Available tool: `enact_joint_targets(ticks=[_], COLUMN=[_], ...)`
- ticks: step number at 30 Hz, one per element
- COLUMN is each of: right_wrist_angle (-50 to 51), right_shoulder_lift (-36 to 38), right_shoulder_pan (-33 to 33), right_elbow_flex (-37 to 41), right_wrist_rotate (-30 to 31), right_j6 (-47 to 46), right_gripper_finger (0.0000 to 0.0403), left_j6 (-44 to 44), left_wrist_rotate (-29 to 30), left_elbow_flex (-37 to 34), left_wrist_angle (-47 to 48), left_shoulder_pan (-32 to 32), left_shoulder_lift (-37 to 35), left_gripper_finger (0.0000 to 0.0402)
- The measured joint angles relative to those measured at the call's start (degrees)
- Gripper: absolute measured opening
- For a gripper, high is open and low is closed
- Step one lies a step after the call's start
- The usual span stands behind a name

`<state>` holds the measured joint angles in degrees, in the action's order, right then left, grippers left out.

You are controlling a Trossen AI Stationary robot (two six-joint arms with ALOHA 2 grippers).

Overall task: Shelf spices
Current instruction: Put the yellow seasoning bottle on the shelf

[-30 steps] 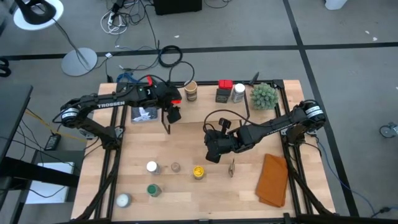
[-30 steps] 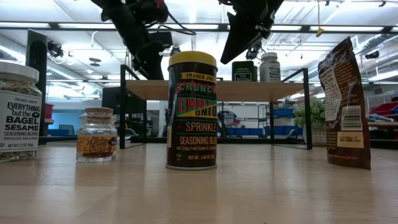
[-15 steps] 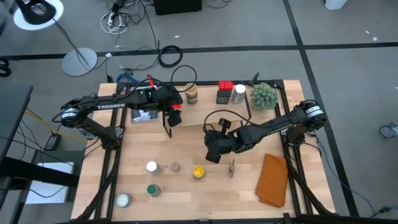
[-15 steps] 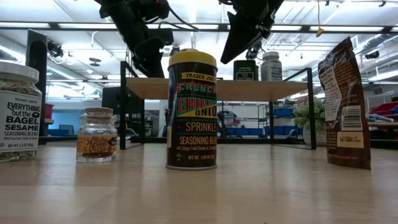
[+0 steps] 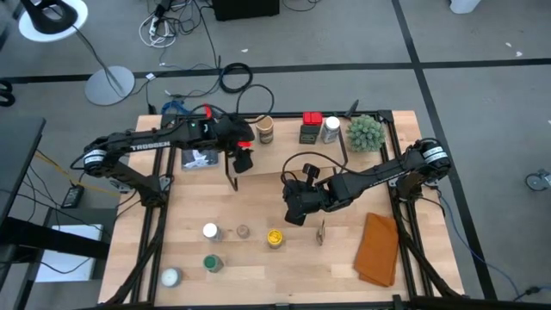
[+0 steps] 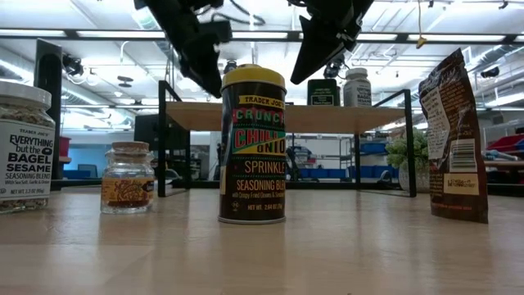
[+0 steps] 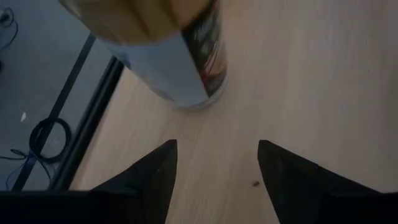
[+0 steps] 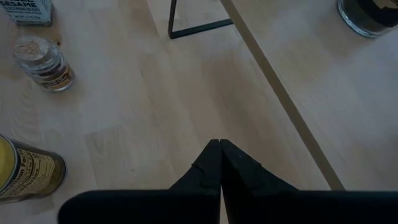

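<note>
The shelf (image 5: 288,146) is a pale plank on thin black legs at the table's far middle. On it stand a tan-lidded jar (image 5: 264,127), a red-and-black tin (image 5: 311,127) and a white-capped jar (image 5: 330,128). My left gripper (image 5: 242,159) hovers open above the shelf's left end; in its wrist view the tan-lidded jar (image 7: 180,56) stands on the plank just beyond the fingers. My right gripper (image 5: 294,208) hangs shut over the table's middle. A yellow tin (image 5: 275,238), small jars (image 5: 244,231) and a brown packet (image 5: 320,232) stand on the tabletop near the front.
A green fuzzy plant (image 5: 365,132) sits right of the shelf, and an orange-brown cloth (image 5: 377,250) lies at the near right. A white box (image 5: 200,158) lies left of the shelf. A white-lidded jar (image 5: 210,231), a green one (image 5: 212,263) and a white one (image 5: 170,276) stand near left.
My left gripper has risen a little above the shelf's left end, staying open. My right arm and the jars have kept still.
</note>
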<state>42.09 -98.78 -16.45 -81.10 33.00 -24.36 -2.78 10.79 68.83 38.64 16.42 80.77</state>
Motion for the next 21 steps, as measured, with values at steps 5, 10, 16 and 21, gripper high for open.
enact_joint_targets(ticks=[5, 10, 16, 21], right_wrist_angle=[2.5, 10.0, 11.8, 10.5], right_shoulder_lift=[0.0, 1.4, 4.4, 6.2], right_shoulder_pan=[-0.6, -3.3, -7.1, -10.4], right_elbow_flex=[0.0, 0.0, 0.0, 0.0], right_wrist_rotate=[1.5, 6.1, 6.4, 3.8], right_j6=[-0.6, -7.4, -10.6, -10.2], right_gripper_finger=[0.0, 0.0, 0.0001, 0.0001], left_j6=[3.3, 8.3, 13.8, 18.1], left_wrist_rotate=[1.0, 9.1, 10.0, 9.2], left_elbow_flex=[1.5, -1.3, -8.7, -16.1], left_wrist_angle=[1.2, 1.4, -3.1, -9.3], left_shoulder_pan=[-2.7, -8.7, -18.7, -27.0], left_shoulder_lift=[-2.1, -8.3, -18.4, -25.9], left_gripper_finger=[0.0229, 0.0229, 0.0229, 0.0229])
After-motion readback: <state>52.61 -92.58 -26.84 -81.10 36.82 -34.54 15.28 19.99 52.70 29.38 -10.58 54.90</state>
